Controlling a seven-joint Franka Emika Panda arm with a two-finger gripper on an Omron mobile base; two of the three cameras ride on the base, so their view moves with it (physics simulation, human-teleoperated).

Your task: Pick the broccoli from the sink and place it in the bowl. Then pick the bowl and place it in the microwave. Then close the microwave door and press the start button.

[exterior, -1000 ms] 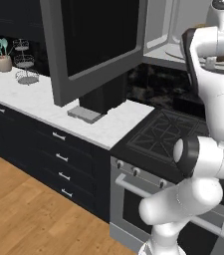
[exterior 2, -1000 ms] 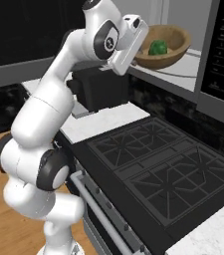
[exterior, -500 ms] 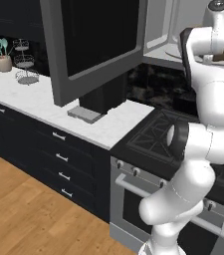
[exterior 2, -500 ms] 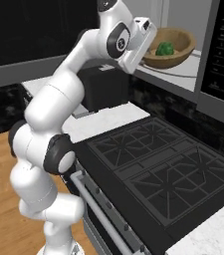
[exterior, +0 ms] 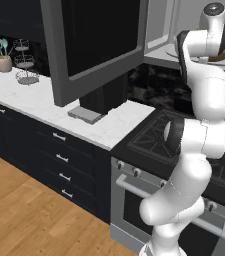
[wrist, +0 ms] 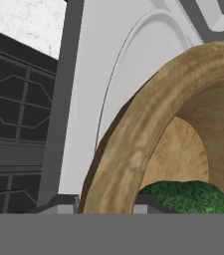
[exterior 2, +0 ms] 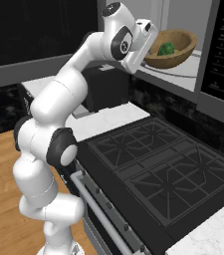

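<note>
- Nearest the cameras, a black oven [exterior: 184, 200] with a row of knobs and a long silver handle sits under a dark stovetop [exterior 2: 168, 169] with black grates.
- Beside the oven, a white marble counter [exterior: 49, 107] tops dark drawers with silver pulls; a wooden floor lies below.
- On the far end of that counter stand a small beige jug of teal utensils [exterior: 3, 56] and, just beside it, a tiered wire rack [exterior: 26, 62].
- Above the counter, the microwave door [exterior: 96, 45], a grey frame around black glass, hangs wide open and blocks much of the left base view. A dark appliance on a pale base plate [exterior: 101, 100] stands on the counter partly behind it.
- The white arm rises over the stove to the open microwave [exterior 2: 198, 74], whose dark control panel stands at the right.
- The gripper [exterior 2: 146, 42] is at the near rim of the bowl [exterior 2: 175, 50]. In the hand view the two finger tips [wrist: 66, 201] sit either side of the wooden rim, one outside and one inside, pinching it.
- The bowl rests on the round glass turntable [exterior 2: 183, 69] inside the light cavity.
- The broccoli [exterior 2: 166, 48] lies inside the bowl, dark green, near the gripped side.
</note>
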